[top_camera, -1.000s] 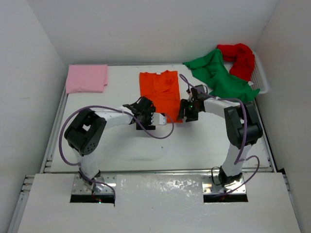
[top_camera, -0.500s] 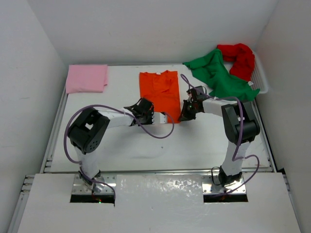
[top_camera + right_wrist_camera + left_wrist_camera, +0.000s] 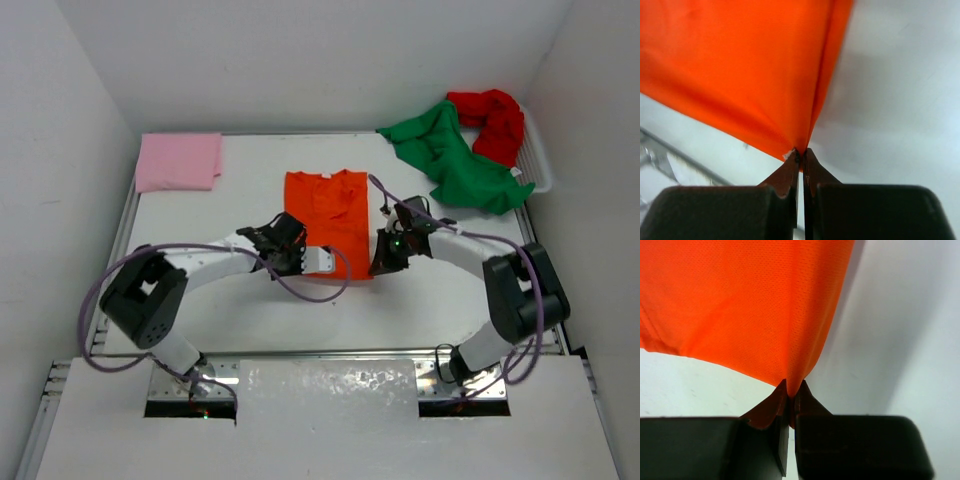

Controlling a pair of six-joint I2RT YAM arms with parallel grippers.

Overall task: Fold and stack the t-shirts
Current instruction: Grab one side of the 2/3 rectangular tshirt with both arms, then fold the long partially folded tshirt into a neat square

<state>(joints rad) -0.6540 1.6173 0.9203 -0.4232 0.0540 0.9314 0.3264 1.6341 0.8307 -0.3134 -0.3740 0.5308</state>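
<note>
The orange t-shirt (image 3: 328,212) lies flat mid-table, neck toward the back wall. My left gripper (image 3: 312,262) is shut on its near left corner, and my right gripper (image 3: 381,266) is shut on its near right corner. The left wrist view shows the orange cloth (image 3: 745,305) pinched between my fingertips (image 3: 805,396) and rising off the table. In the right wrist view the orange cloth (image 3: 735,65) hangs taut from the closed tips. A folded pink t-shirt (image 3: 179,161) rests at the back left. The green t-shirt (image 3: 450,155) and red t-shirt (image 3: 492,120) are heaped at the back right.
A white mesh basket (image 3: 538,155) stands at the back right corner under the red and green heap. White walls close in the table on three sides. Purple cables loop from both arms over the table near the shirt's front edge.
Both grippers have shut on the orange shirt's near corners. They have pulled it toward the near edge, and both arms have stretched out lower across the table.
</note>
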